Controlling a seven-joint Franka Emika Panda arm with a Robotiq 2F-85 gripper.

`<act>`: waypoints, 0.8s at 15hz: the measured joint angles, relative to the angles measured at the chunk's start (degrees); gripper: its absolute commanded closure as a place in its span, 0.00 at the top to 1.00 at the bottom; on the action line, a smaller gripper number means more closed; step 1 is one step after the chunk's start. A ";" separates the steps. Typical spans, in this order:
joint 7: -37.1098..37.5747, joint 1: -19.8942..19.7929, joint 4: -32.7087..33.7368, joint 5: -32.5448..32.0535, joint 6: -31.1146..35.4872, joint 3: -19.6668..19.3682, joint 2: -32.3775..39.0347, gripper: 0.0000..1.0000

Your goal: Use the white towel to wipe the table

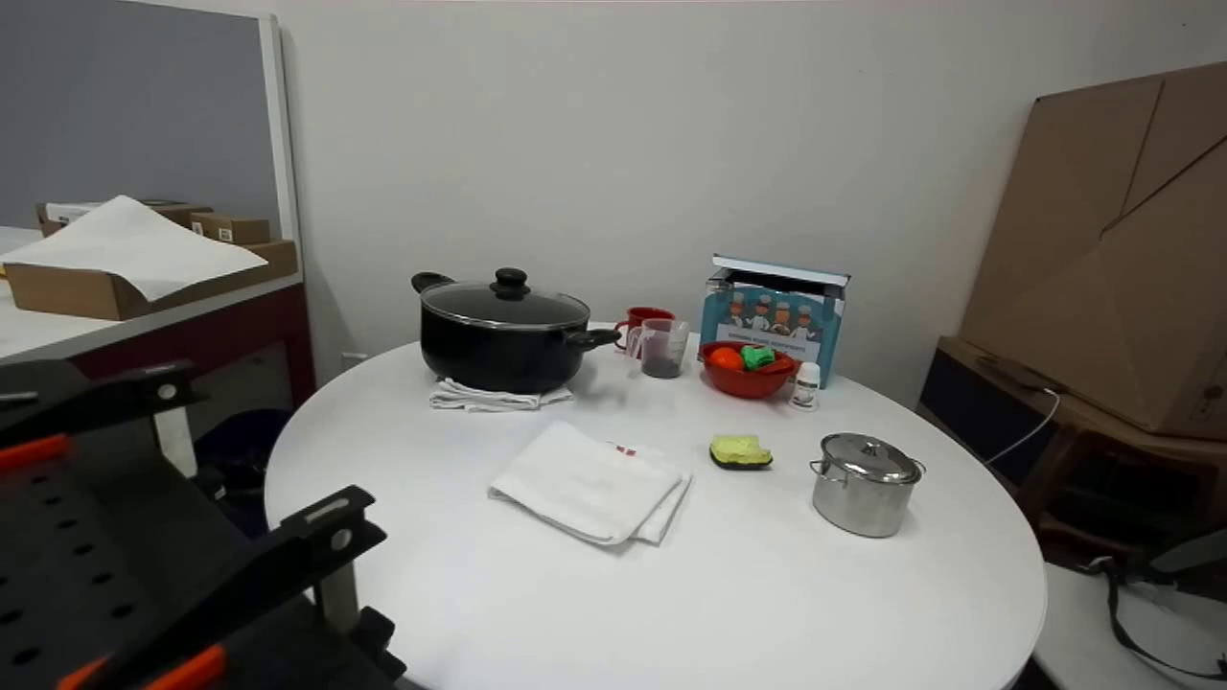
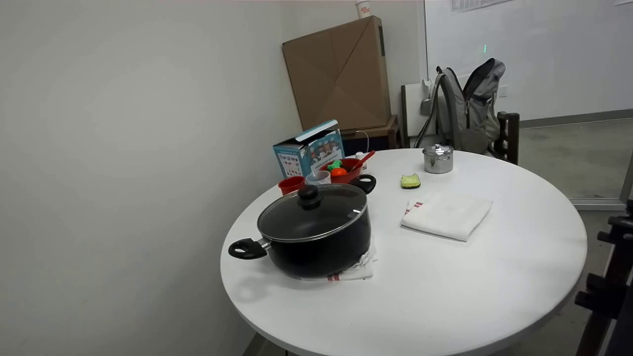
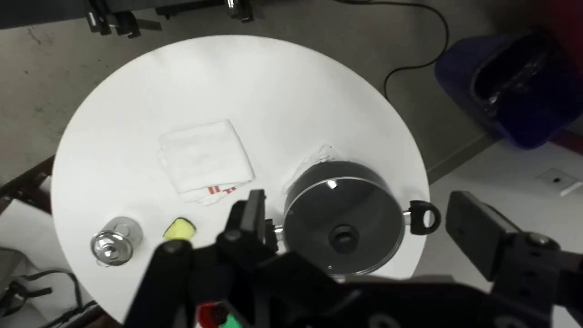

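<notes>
A folded white towel [image 1: 590, 484] with small red marks lies flat on the round white table [image 1: 767, 604]. The towel also shows in an exterior view [image 2: 447, 215] and in the wrist view [image 3: 207, 157], left of the gripper. Another white towel [image 2: 363, 269] lies under a big black pot [image 2: 321, 247], partly hidden by it. My gripper [image 3: 357, 212] is open, with wide-apart fingers and nothing between the pads. It is above the table, and in the wrist view the black pot appears below, between the fingers. The gripper is not visible in either exterior view.
A yellow-green sponge [image 1: 740, 450] and a small lidded steel pot [image 1: 863, 498] stand right of the towel. A red bowl [image 1: 743, 383] of toy food, a clear cup [image 1: 661, 350], a red mug [image 1: 647, 314], a white bottle [image 1: 805, 388] and a blue box [image 1: 776, 321] stand at the back.
</notes>
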 measured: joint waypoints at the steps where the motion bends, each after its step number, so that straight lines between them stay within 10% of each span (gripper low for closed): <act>1: -2.63 0.60 -0.42 0.88 0.16 -1.23 0.77 1.00; 12: -9.59 -3.24 -2.74 -10.58 6.13 -6.15 18.48 1.00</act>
